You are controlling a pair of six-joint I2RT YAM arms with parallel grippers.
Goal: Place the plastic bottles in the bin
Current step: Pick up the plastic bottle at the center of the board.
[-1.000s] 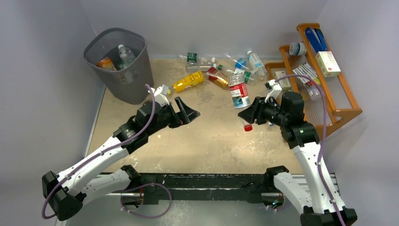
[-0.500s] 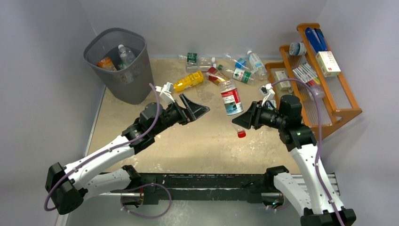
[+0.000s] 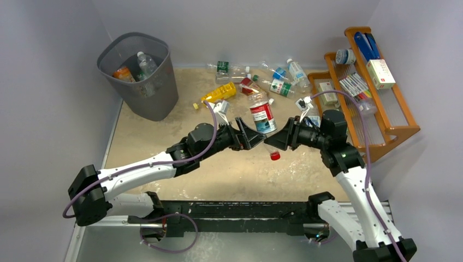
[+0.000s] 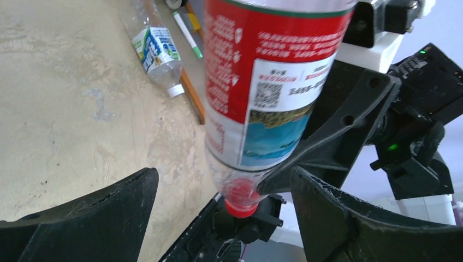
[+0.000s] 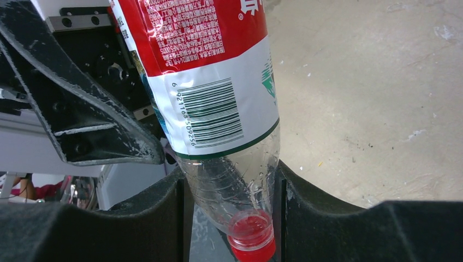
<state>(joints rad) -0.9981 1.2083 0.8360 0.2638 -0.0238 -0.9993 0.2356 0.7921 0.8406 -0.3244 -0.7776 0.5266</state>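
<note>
A clear plastic bottle (image 3: pixel 262 115) with a red label and red cap hangs cap-down above the table's middle. My right gripper (image 3: pixel 277 141) is shut on its clear lower part (image 5: pixel 232 191), close above the cap. My left gripper (image 3: pixel 250 135) is open right beside it, and in the left wrist view its fingers (image 4: pixel 87 218) stand wide on either side of the bottle (image 4: pixel 262 82) without touching. Several more plastic bottles (image 3: pixel 273 82) lie along the back, one of them yellow (image 3: pixel 219 94). The dark grey bin (image 3: pixel 159 97) stands at the back left with bottles (image 3: pixel 145 63) inside.
An orange wooden rack (image 3: pixel 401 117) with boxes and pens fills the right side, close behind my right arm. A small yellow cap (image 3: pixel 195 105) lies on the table near the yellow bottle. Grey walls close in the left, back and right.
My right gripper has carried the red-labelled bottle leftward. My left arm has swung right from near the bin until its open fingers flank that bottle.
</note>
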